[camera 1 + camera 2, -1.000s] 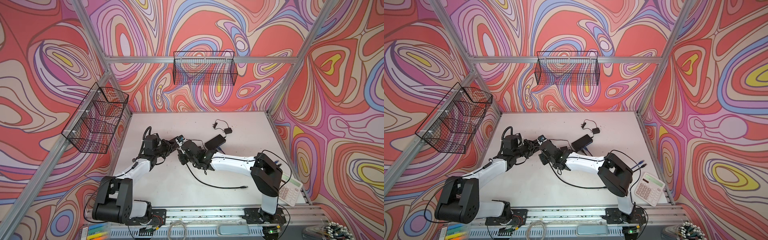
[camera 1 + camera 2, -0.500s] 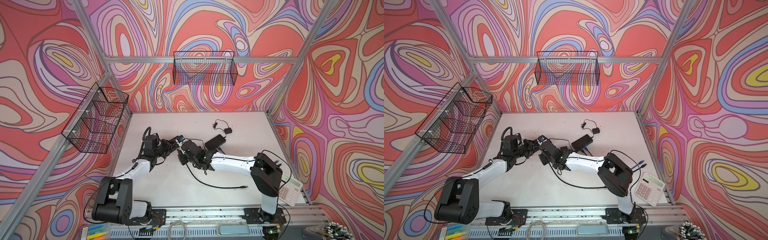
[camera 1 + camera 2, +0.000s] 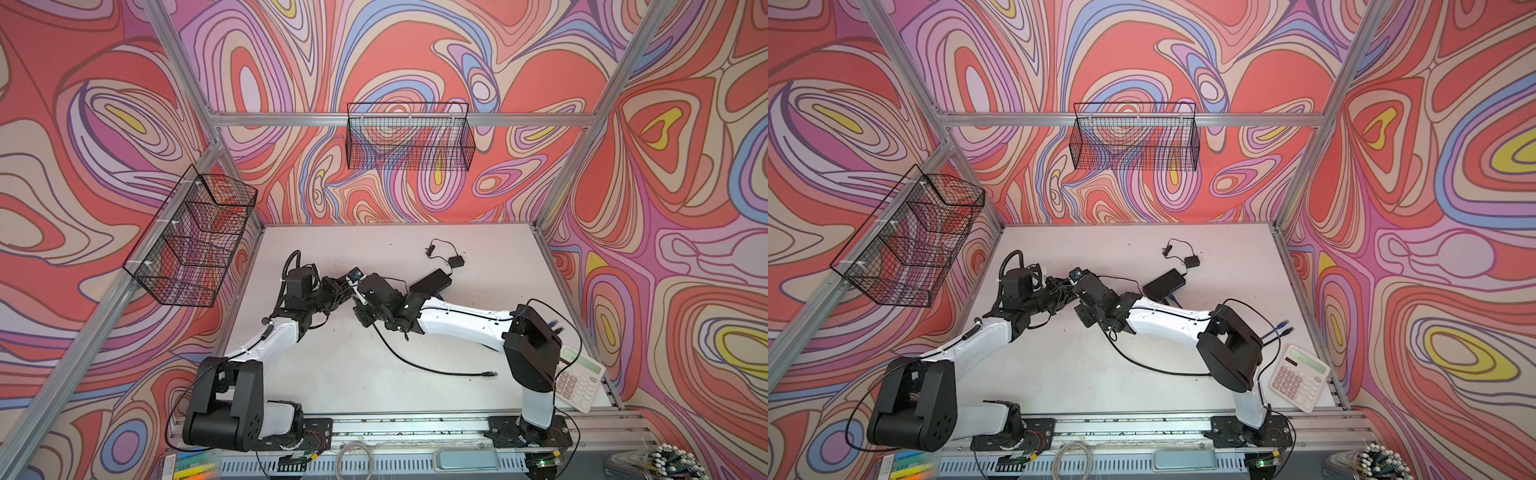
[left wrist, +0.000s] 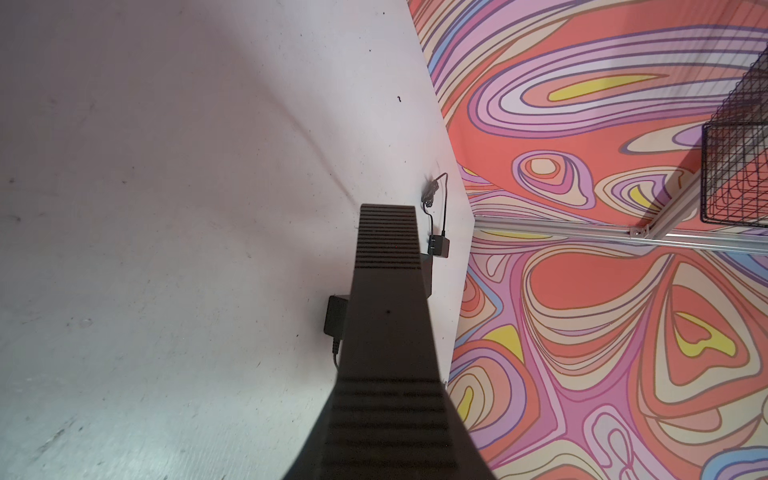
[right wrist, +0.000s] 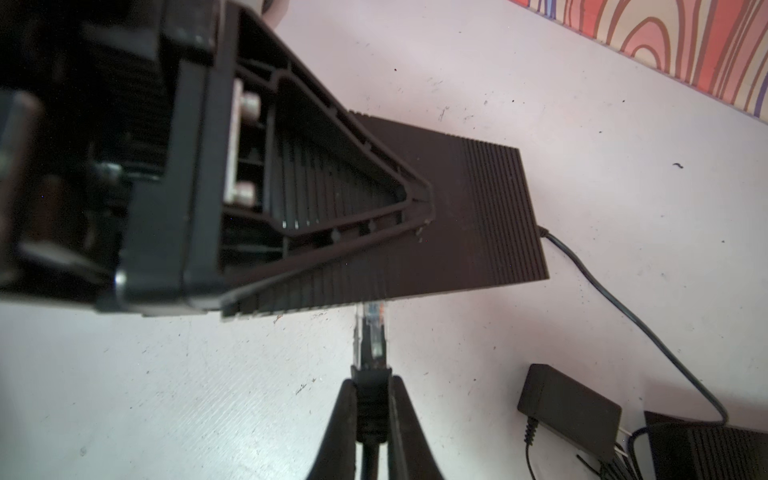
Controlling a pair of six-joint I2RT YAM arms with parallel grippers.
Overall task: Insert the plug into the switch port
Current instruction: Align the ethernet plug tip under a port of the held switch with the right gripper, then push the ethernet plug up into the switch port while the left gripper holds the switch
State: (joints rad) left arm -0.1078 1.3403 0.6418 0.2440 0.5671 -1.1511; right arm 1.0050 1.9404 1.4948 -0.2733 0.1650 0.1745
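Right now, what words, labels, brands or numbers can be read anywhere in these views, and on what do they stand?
Nothing is legible in any view.
Calculator: key markings too small to read.
Marker box label: blurred, unreadable.
Switch, power adapter: no print visible.

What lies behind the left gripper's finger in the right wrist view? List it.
The plug, held by the right gripper, and a black cable; the plug's tip is covered.
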